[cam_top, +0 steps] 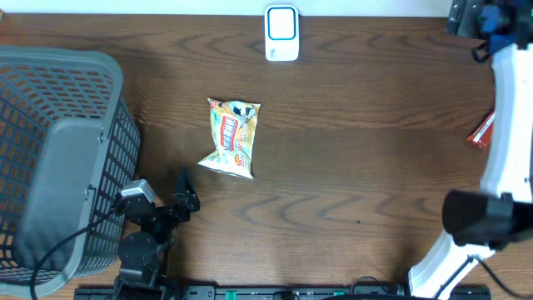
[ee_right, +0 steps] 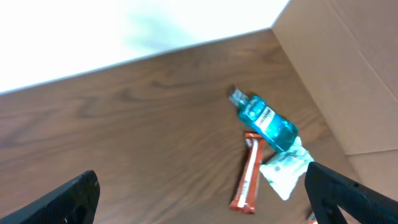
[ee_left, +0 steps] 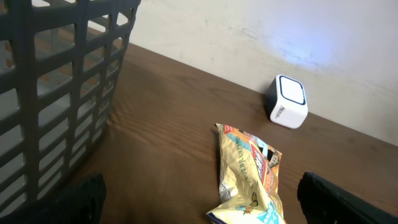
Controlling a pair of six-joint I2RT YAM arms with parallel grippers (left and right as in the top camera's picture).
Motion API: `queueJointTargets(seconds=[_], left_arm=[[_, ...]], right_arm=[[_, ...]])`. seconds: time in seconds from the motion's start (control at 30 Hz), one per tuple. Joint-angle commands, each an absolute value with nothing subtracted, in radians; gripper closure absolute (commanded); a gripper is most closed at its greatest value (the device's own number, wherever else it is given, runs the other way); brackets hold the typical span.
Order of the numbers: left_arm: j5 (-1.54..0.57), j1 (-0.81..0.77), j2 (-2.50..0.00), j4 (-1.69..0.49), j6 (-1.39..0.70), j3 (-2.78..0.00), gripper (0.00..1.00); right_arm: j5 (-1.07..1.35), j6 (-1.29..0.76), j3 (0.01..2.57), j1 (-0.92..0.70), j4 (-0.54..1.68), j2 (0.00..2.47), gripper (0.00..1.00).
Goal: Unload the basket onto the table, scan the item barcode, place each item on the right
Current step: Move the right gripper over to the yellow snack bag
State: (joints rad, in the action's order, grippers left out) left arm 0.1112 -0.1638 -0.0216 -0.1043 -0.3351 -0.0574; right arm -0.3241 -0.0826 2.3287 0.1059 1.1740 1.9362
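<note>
The item, a yellow snack bag [cam_top: 231,137], lies flat near the middle of the table. A white scanner with a dark-rimmed white face [cam_top: 281,33] stands at the far edge behind it. My left gripper [cam_top: 188,190] sits just short of the bag's near left corner, open and holding nothing. In the left wrist view the bag [ee_left: 249,174] lies between the spread fingers, toward the right one [ee_left: 342,199], with the scanner [ee_left: 287,101] beyond. My right gripper [ee_right: 205,205] is open and empty, well off to the right, away from the bag.
A grey mesh basket [cam_top: 58,158] fills the left side, close to my left arm. The white right arm [cam_top: 508,125] runs along the right edge over a red bar [cam_top: 481,132]. Near the red bar [ee_right: 249,180] lie a blue bottle [ee_right: 266,121] and white packet [ee_right: 285,171], beside a cardboard box [ee_right: 348,62].
</note>
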Motion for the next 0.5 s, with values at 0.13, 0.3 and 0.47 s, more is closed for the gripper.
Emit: queueJointTargets(seconds=[0.13, 0.3, 0.47], left_arm=[[0.124, -0.159, -0.018, -0.125, -0.323, -0.035, 0.02], [0.124, -0.159, -0.018, -0.125, -0.323, -0.034, 0.02], [0.124, -0.159, -0.018, -0.125, -0.323, -0.034, 0.02]], right_arm=[[-0.085, -0.146, 2.336, 0.099, 1.226, 1.813, 0.01], [0.100, -0.198, 2.327, 0.095, 1.308, 1.823, 0.01], [0.165, -0.198, 2.259, 0.072, 1.322, 1.831, 0.01]])
